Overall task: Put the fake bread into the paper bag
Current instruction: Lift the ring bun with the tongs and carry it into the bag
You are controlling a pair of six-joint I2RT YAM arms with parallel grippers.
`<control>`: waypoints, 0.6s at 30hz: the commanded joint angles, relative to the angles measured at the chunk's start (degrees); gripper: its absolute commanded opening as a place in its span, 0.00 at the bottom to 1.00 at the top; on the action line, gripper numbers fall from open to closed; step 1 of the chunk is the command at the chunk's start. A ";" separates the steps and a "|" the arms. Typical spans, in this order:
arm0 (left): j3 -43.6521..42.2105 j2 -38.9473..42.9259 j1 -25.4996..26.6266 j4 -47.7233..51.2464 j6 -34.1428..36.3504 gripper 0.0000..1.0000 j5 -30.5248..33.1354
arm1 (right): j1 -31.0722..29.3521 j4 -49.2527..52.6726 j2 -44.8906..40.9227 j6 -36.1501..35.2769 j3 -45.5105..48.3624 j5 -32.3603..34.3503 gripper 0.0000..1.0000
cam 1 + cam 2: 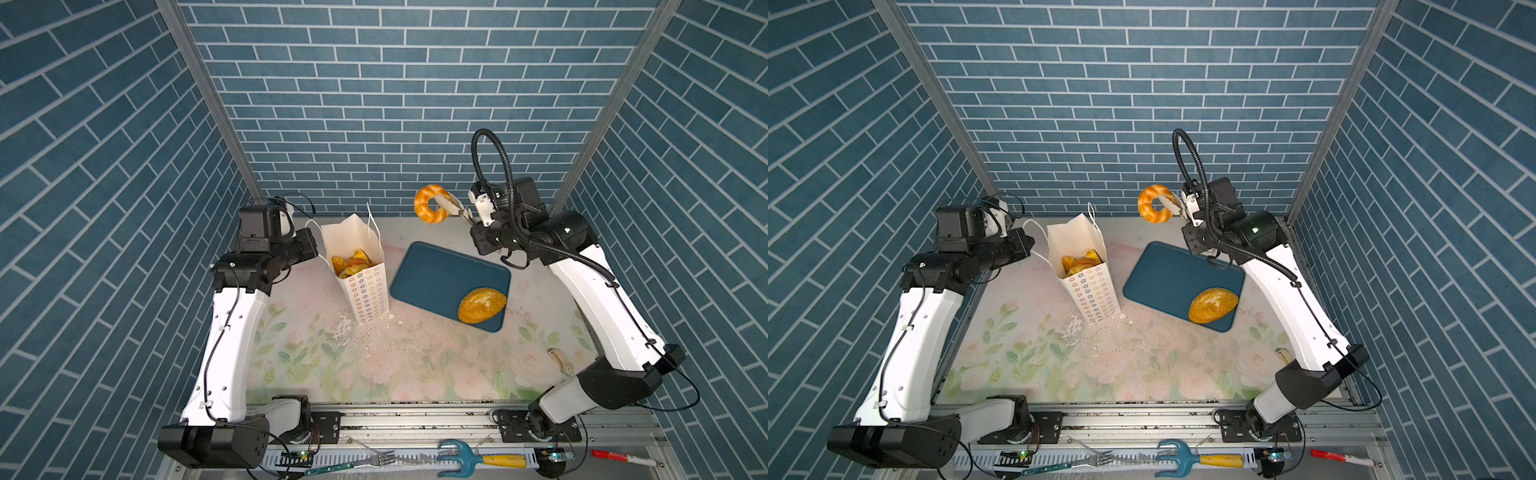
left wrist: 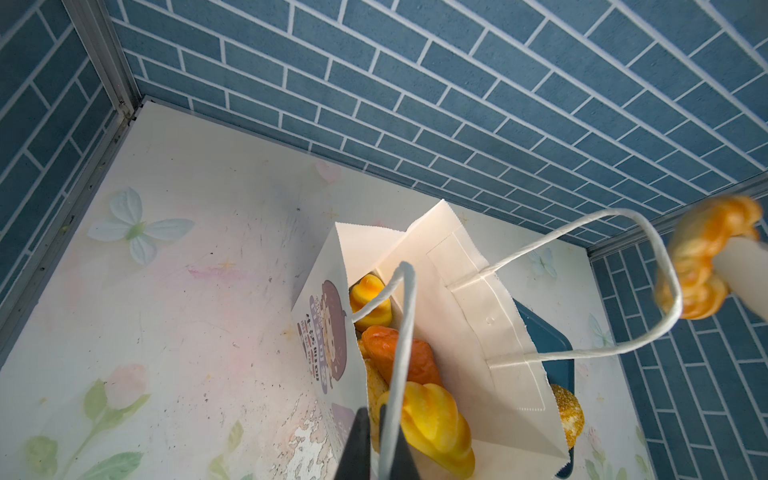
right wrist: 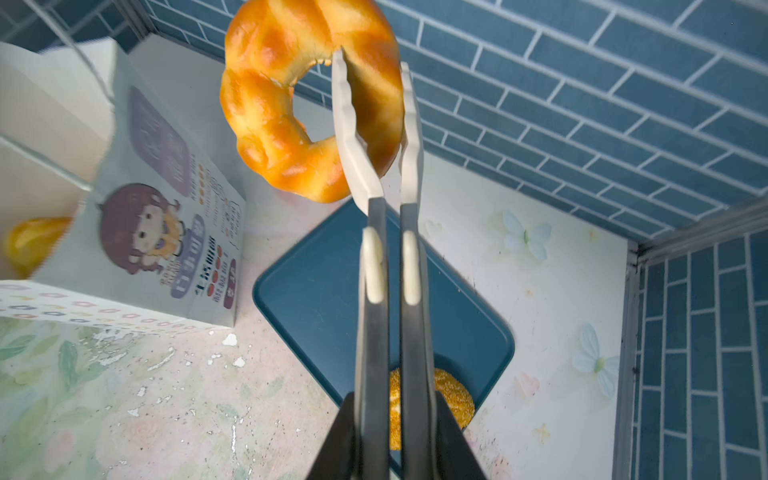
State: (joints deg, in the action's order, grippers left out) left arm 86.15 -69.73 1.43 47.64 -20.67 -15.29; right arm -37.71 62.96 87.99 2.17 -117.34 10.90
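Golden twisted ring [image 1: 422, 208] hangs clenched in the right claw [image 3: 372, 62], up and right of the paper bag [image 1: 365, 286] mouth, whose handle [image 2: 405, 332] the left claw [image 2: 384, 453] pinches.

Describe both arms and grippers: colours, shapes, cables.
The left arm and right arm have white shells, black joints and thin black cables clipped along them. A ribbed black hose loops over the right wrist. The right gripper has long pale fingers with wavy edges on dark grey stems; the left gripper shows only dark narrow tips.
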 commanded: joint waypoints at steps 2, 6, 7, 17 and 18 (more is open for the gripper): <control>-0.69 0.74 0.24 -0.83 -0.25 0.10 -0.15 | -5.43 -6.14 -1.31 -5.55 -6.12 3.68 0.11; -0.68 0.82 0.23 -0.97 -0.43 0.10 -0.14 | -11.48 -8.03 0.63 -9.35 -10.98 4.33 0.11; -0.72 0.88 0.24 -0.85 -0.43 0.10 -0.01 | -12.83 -8.80 1.18 -9.93 -11.56 4.22 0.11; -0.81 1.60 0.24 -0.72 -0.44 0.09 0.34 | -21.95 -8.02 8.87 -15.81 -14.61 4.43 0.12; -0.77 1.61 0.26 -0.78 -0.43 0.09 0.35 | -22.30 -6.90 9.78 -15.96 -15.08 4.55 0.12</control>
State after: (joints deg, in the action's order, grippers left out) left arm 85.65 -69.12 1.43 47.24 -21.19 -15.25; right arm -58.96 56.29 95.96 -10.63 -130.45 13.74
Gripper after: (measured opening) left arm 0.093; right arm 0.260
